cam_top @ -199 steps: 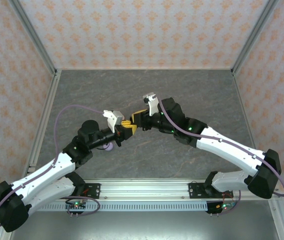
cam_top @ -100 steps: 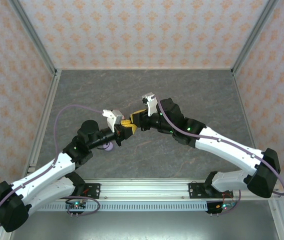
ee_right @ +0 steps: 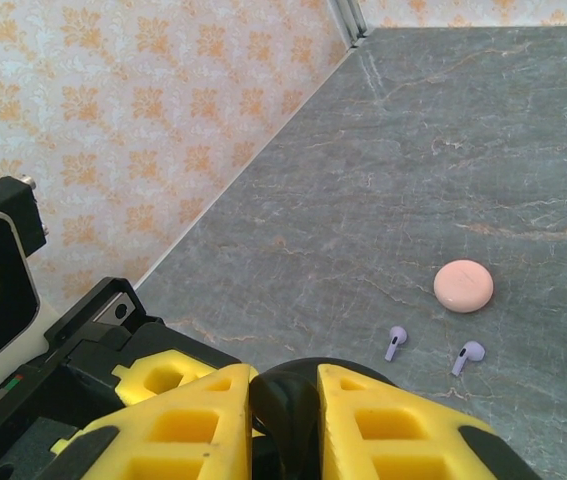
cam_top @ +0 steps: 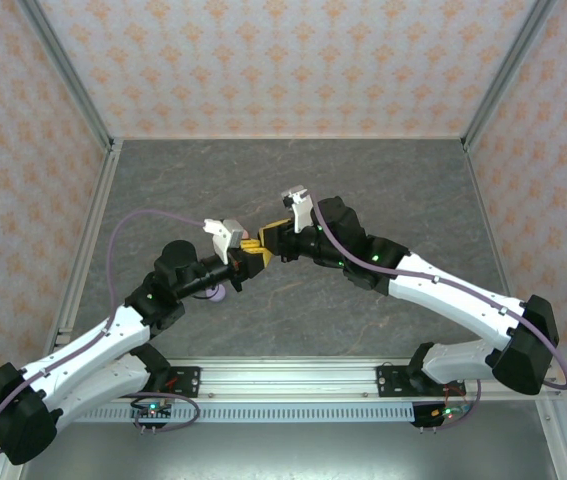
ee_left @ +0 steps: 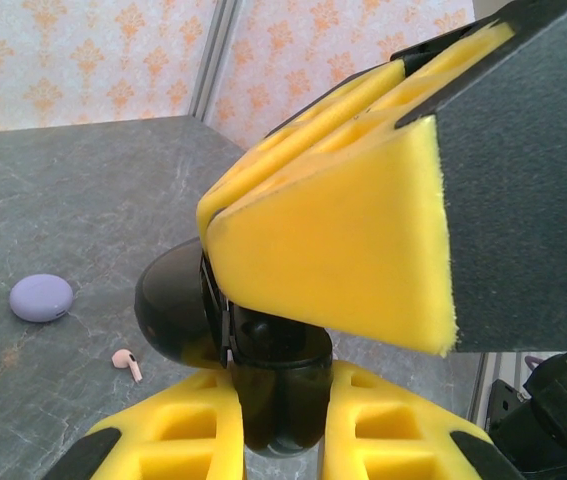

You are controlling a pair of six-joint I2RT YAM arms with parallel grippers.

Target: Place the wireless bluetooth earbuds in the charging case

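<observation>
Though it is tiny beside everything around it, the pink earbud (ee_left: 126, 363) shows its shape plainly: a smooth rounded head on a short stem, lying loose on the grey, marble-veined table (ee_left: 83, 170). Near it, but not touching, rests a lavender case (ee_left: 41, 297), a matte flattened pebble. In the right wrist view a lavender earbud (ee_right: 395, 342) and a second lavender earbud (ee_right: 467, 356), both stemmed, lie side by side just below a pink case (ee_right: 463, 285) that is round as a coin.

All three buds sit on the table off to the side of the fingers, well apart from both grippers. The left gripper (ee_left: 281, 395) is pinching a glossy black case (ee_left: 173, 305) between yellow foam pads moulded with hollow cells. The right gripper (ee_right: 283, 385) is clamped on the same case from the opposite side, its wedge-shaped foam pads nearly pressed together. From above, the two meet tip to tip over the middle of the table. Cream wallpaper (cam_top: 263, 60) with an orange floral pattern encloses the space.
</observation>
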